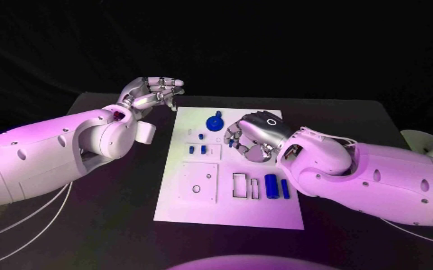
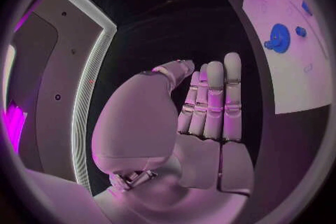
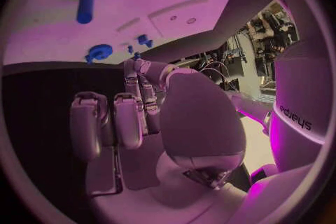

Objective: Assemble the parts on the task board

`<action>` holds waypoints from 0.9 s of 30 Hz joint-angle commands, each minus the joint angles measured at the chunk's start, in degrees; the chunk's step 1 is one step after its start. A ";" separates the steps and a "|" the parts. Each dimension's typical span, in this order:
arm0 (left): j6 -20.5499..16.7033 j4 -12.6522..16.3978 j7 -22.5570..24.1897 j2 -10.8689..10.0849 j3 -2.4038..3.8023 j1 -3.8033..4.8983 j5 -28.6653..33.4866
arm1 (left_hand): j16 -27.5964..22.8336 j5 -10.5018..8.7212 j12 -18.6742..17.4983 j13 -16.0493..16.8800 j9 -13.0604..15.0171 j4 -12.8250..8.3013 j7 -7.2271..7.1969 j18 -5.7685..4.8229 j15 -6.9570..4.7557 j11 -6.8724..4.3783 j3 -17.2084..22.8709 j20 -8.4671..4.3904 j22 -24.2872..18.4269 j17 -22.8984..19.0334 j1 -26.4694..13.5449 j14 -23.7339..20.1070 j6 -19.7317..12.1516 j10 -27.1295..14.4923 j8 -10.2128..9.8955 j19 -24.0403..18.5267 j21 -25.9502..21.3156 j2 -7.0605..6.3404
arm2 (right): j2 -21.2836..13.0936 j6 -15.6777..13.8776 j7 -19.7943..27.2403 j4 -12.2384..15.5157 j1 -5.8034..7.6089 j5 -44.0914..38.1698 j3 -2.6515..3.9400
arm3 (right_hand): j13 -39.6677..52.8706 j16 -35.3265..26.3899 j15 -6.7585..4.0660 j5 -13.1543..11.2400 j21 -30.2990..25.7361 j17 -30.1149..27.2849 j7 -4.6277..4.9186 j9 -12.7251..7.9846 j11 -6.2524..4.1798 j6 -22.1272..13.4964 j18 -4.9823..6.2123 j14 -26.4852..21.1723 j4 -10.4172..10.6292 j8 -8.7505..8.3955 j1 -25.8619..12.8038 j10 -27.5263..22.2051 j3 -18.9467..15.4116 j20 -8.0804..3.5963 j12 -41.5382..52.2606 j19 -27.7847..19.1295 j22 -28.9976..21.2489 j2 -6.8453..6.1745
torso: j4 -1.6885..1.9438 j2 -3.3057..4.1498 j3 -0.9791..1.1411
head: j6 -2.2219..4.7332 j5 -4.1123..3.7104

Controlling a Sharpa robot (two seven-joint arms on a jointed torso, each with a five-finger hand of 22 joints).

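1. The board [image 1: 194, 210] lies in the middle of the table [image 1: 108, 232], its long axis running near to far.
2. The right hand [image 1: 254, 134] hangs over the middle of the board, right of centre, fingers pointing left and down. In the right wrist view its fingers [image 3: 128, 120] are bent loosely and a small blue part shows at their tips. I judge it to be holding that part, though whether a fingertip touches the board cannot be told.
3. The left hand [image 1: 151, 92] is raised off the board's far left corner, over bare table. In the left wrist view its fingers [image 2: 213, 101] stand straight, side by side, and hold nothing.
4. The gear [image 1: 214, 122] lies at the board's far end, just far and left of the right hand. It has a round outline, so no long axis governs the approach.
5. Small pins [image 1: 204, 150] sit left of the right hand, near the board's centre.
6. Two cylinders [image 1: 271, 186] lie near the board's near right, on the near side of the right hand beside its forearm, their long axes running near to far.
7. Judgement: the right hand is much the nearer to every part. A reach for the gear would go far and left, and a reach for the cylinders would mean drawing back toward the near edge.
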 commanded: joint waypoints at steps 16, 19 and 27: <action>0.72 0.16 0.07 2.50 0.05 0.08 0.49 | 0.39 0.24 0.45 0.09 -0.10 -0.35 0.10 0.29 0.23 0.15 -0.17 0.18 0.07 -0.10 0.22 -0.24 -0.41 -0.55 -0.33 0.11 -0.24 -0.28 | 6.33 -1.91 2.43 -3.58 -6.69 -1.21 -0.83 | -0.12 -0.21 -0.40 0.24 0.14 -0.21 0.36 0.07 -2.01 0.20 -0.42 2.83 -0.05 0.24 -0.91 2.28 0.50 -0.30 -0.33 2.79 11.57 -0.15 | -0.01 0.09 -0.09 | -1.54 3.69; 0.75 0.19 0.08 2.63 0.05 0.09 0.48 | 0.39 0.24 0.45 0.09 -0.10 -0.35 0.10 0.29 0.23 0.15 -0.17 0.18 0.07 -0.10 0.22 -0.24 -0.41 -0.55 -0.33 0.11 -0.24 -0.28 | 6.77 -1.78 2.18 -4.14 -7.36 -1.45 -0.88 | -0.12 -0.21 -0.40 0.24 0.14 -0.21 0.36 0.07 -2.01 0.20 -0.42 2.83 -0.05 0.24 -0.91 2.28 0.50 -0.30 -0.33 2.79 11.57 -0.15 | -0.15 0.10 -0.03 | -1.82 4.16; 0.96 0.16 0.00 2.74 0.05 0.09 0.48 | 0.41 0.26 0.51 0.11 -0.11 -0.37 0.11 0.29 0.25 0.17 -0.14 0.20 0.08 -0.11 0.24 -0.26 -0.45 -0.62 -0.33 0.10 -0.24 -0.22 | 7.49 -1.58 1.56 -5.16 -8.14 -1.99 -0.93 | -0.13 -0.24 -0.38 0.18 0.11 -0.29 0.40 0.10 -1.98 0.15 -0.41 2.81 -0.11 0.22 -1.02 2.28 0.53 -0.29 -0.42 2.78 11.56 -0.16 | -0.08 0.03 -0.06 | -2.22 4.37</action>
